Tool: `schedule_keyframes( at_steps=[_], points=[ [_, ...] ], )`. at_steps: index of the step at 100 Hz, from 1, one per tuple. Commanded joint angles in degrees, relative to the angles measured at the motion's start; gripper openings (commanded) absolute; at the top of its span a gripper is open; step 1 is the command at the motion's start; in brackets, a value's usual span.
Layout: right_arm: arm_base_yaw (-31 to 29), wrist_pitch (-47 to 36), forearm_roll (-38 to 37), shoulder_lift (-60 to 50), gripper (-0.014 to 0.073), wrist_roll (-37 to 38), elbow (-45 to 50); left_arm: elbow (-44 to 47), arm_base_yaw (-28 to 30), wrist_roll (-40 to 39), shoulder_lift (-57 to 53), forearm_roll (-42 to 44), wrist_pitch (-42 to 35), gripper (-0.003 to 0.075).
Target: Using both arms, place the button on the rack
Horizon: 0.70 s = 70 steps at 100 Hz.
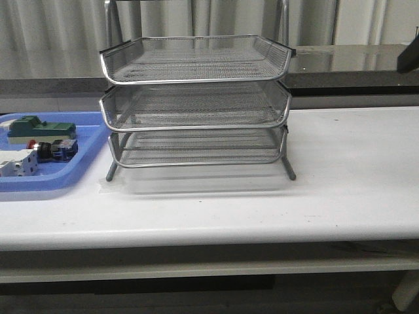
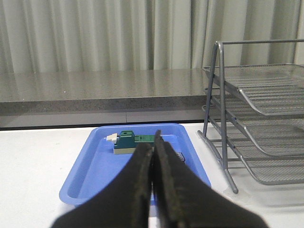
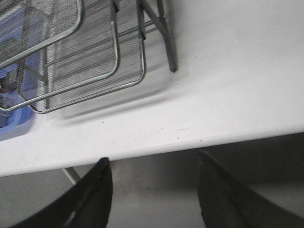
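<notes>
The button lies on its side in the blue tray at the left, red head to the left and blue rear block to the right. The three-tier wire rack stands mid-table, all tiers bare. My left gripper is shut and empty, held in front of the tray; its fingers hide most of the button, of which only a dark bit shows. The rack is to that gripper's right. My right gripper is open and empty over the table's front edge, near the rack's leg.
A green block and a white block share the blue tray with the button. The green block shows beyond my left fingers. A dark ledge runs behind the table. A dark arm part shows at the far right.
</notes>
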Motion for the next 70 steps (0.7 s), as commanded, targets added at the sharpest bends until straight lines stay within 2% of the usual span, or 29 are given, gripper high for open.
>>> schedule_keyframes(
  at_steps=[1, 21, 37, 51, 62, 70],
  points=[
    [0.02, -3.77, 9.74, 2.61, 0.0416, -8.74, -2.16, 2.68, 0.09, -0.47, -2.01, -0.3, -4.19, 0.0004],
    [0.02, -4.85, 35.48, 10.73, 0.0416, -32.14, -2.16, 2.68, 0.09, -0.47, -2.01, -0.3, -4.19, 0.0004],
    [0.02, -2.34, 56.47, 17.04, 0.0416, -52.22, -2.2, 2.68, 0.09, -0.47, -2.01, -0.3, -4.19, 0.0004],
    [0.02, 1.72, 68.85, 22.17, 0.0416, -63.28, -2.2, 2.68, 0.09, -0.47, -2.01, -0.3, -4.19, 0.0004],
    [0.02, 5.01, 74.6, 25.78, 0.0416, -68.01, -2.27, 2.68, 0.09, -0.47, -2.01, -0.3, -4.19, 0.0004],
    [0.02, 7.58, 75.05, 28.53, 0.0416, -68.98, -3.56, 2.68, 0.09, -0.47, -2.01, -0.3, -4.19, 0.0004]
  ],
)
